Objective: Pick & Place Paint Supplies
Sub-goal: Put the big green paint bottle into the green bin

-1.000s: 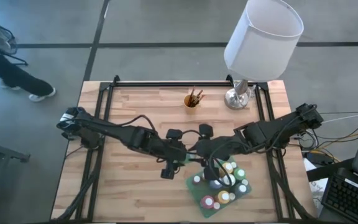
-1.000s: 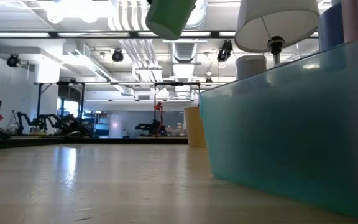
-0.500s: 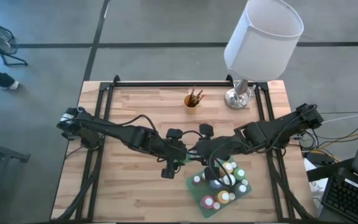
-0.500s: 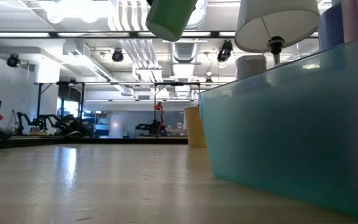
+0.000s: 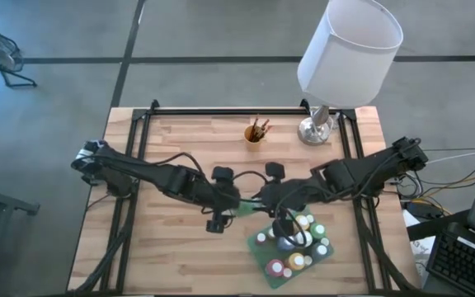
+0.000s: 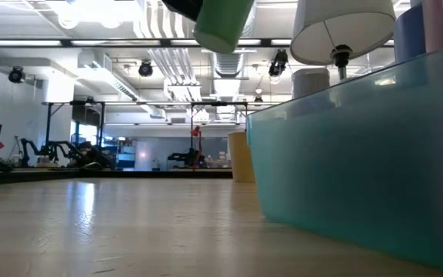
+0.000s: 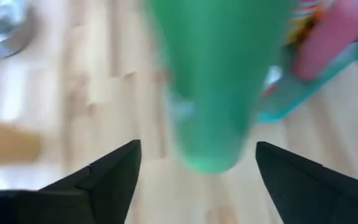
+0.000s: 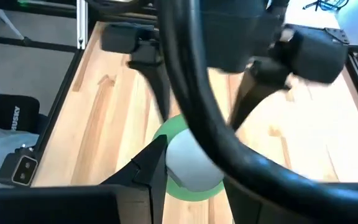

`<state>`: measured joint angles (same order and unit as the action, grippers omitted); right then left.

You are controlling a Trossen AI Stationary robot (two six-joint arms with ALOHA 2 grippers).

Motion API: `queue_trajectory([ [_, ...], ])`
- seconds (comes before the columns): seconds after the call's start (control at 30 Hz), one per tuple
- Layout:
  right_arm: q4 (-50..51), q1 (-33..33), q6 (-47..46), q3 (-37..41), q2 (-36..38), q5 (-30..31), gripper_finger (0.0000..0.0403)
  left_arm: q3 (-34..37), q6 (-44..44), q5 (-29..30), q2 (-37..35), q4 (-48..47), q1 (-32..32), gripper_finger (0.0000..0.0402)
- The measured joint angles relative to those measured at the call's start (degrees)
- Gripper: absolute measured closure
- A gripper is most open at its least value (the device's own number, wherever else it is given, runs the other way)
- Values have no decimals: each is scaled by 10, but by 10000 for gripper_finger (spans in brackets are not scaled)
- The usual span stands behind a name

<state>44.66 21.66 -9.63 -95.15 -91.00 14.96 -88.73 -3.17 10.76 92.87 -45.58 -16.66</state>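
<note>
A green paint bottle (image 5: 243, 212) with a white cap hangs in the air over the middle of the table, just left of the teal tray (image 5: 270, 279). It also shows in the low view (image 6: 221, 25). My right gripper (image 8: 188, 169) is shut on it, coming from the table's right. My left gripper (image 7: 197, 158) faces it from the left and is open. Its fingers (image 7: 114, 171) stand on either side of the bottle's bottom end (image 7: 211, 149) with a gap showing. The tray holds several small bottles (image 5: 297, 241). My right gripper holds the green bottle at its white-capped end (image 8: 190, 160). One finger (image 8: 151, 167) lies against the cap's side; a cable hides the other. The fingers slant down from the table's right. The bottle is lifted clear of the table, tilted, its green body pointing toward the left gripper.
A tan cup (image 5: 255, 133) with brushes stands at the far middle of the table. A white-shaded lamp (image 5: 349, 49) on a silver base (image 5: 316, 129) stands at the far right. The tray's wall (image 6: 344, 154) fills the right of the low view. Bare wood lies on the left.
My left gripper has opened, let go of the green bottle and drawn back a little toward the table's left edge. The bottle stays up in the right gripper and has shifted slightly toward the tray side.
</note>
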Motion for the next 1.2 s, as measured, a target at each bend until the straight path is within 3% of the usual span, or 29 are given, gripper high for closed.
queue_trajectory([
  [0.23,62,15,-29,-33,0,-13,289,33,-40,102,-59,-33,-9,76],
  [0.43,74,61,-39,-51,0,-52,289,138,-53,153,-155,59,-13,74],
  [0.77,76,96,-87,-56,-9,-45,289,309,-35,155,-289,295,-11,75],
  [0.97,87,88,-98,-57,-52,-103,289,343,-21,155,-312,350,-11,76],
  [1.2,136,92,-120,-104,-88,-104,289,346,-5,155,-310,354,-11,74],
])
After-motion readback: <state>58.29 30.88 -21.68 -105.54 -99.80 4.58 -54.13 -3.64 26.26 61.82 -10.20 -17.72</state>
